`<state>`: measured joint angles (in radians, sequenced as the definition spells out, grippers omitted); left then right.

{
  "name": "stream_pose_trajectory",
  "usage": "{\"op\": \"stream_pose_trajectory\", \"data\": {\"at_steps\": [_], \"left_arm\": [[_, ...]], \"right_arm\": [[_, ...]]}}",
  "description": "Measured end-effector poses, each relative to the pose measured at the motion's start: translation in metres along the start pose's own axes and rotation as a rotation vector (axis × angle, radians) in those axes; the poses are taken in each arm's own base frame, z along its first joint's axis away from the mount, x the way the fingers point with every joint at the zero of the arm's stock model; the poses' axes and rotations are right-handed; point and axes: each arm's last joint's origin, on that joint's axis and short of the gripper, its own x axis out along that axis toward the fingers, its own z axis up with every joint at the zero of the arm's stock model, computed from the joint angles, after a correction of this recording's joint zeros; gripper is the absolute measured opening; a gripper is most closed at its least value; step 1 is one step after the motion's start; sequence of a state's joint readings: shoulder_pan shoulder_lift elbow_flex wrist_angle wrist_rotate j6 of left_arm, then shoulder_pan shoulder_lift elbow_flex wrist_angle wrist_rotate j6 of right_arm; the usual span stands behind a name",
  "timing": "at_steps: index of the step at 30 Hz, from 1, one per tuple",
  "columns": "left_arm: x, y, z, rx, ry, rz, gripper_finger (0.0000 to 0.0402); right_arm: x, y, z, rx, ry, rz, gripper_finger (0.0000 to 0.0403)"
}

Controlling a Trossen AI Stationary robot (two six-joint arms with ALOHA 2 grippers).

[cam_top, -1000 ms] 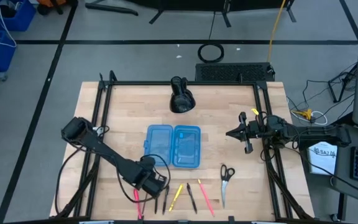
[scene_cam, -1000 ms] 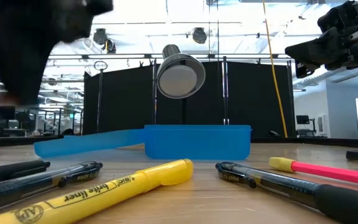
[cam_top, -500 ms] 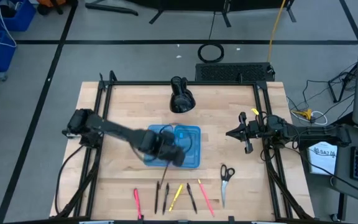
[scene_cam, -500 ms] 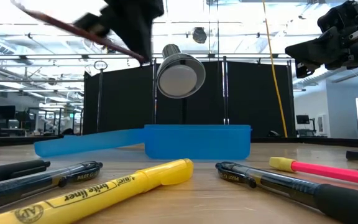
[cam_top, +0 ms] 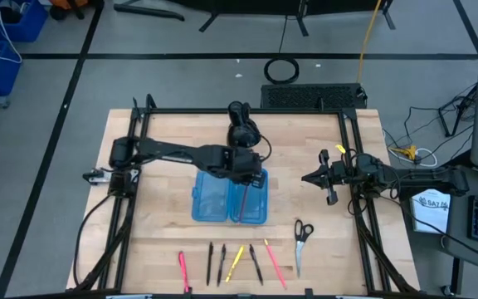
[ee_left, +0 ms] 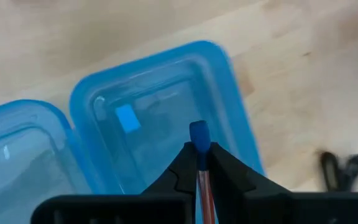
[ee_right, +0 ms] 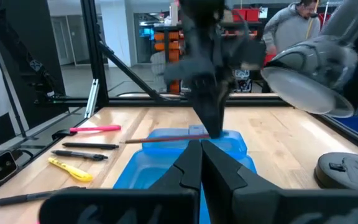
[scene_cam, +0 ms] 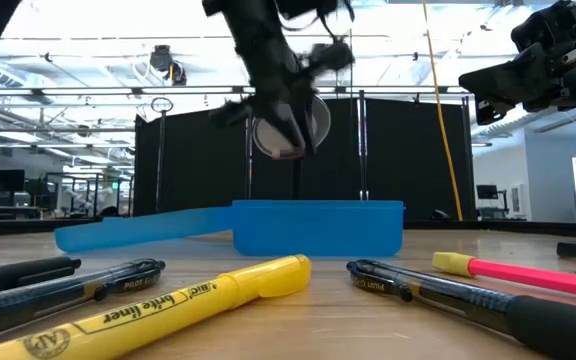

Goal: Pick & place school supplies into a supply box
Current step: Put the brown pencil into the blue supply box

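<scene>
The supply box, a translucent blue case, lies open on the table with a left half [cam_top: 211, 196] and a right half [cam_top: 254, 198]; it also shows in the low view [scene_cam: 318, 228]. My left gripper [cam_top: 243, 169] hangs over the right half [ee_left: 229, 87], shut on a reddish pen [ee_right: 166, 139] with a blue end. Near the table's near edge lie a pink pen [cam_top: 182, 270], two black pens [cam_top: 215, 262], a yellow highlighter [cam_top: 236, 260], another black pen [cam_top: 256, 263], another pink pen [cam_top: 275, 266] and scissors [cam_top: 302, 241]. My right gripper [cam_top: 329, 189] waits shut at the right. My left gripper [ee_left: 201, 154] pinches the reddish pen between its two fingers, close to the pen's blue end [ee_left: 197, 132], which sticks out just past the fingertips. It comes from above. The pen is lifted clear over the box's right half, roughly level, its long part [cam_top: 240, 203] reaching toward the near edge.
A black lamp-like object [cam_top: 241, 129] with a silvery round face [scene_cam: 288, 125] stands just beyond the box's far side. Black frame rails [cam_top: 131, 191] run along the table's left and right sides. A person [ee_right: 294, 25] is in the room beyond the table.
My left gripper has risen from the row of pens at the near edge and swung toward the far edge and to the right, carrying the reddish pen. It now hangs over the box's right half. The other supplies and the box have stayed put.
</scene>
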<state>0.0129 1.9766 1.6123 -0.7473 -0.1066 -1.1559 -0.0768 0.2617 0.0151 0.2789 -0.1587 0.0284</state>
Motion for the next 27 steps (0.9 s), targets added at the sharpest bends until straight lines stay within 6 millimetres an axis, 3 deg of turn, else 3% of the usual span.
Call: {"op": "stream_pose_trajectory", "data": {"at_steps": [6, 10, 27], "left_arm": [[0.046, 0.007, -0.004, -0.010, 0.061, 0.077, 0.0029], [0.057, 0.010, -0.003, -0.031, 0.054, 0.102, 0.0029], [0.048, 0.009, -0.003, -0.066, -0.087, 0.146, 0.0030]], "right_arm": [[0.000, 0.000, 0.000, -0.006, 0.005, 0.001, 0.0000], [0.000, 0.000, -0.001, -0.006, 0.006, 0.000, 0.0000], [0.000, 0.000, -0.001, -0.016, 0.007, 0.000, 0.0000]]}}
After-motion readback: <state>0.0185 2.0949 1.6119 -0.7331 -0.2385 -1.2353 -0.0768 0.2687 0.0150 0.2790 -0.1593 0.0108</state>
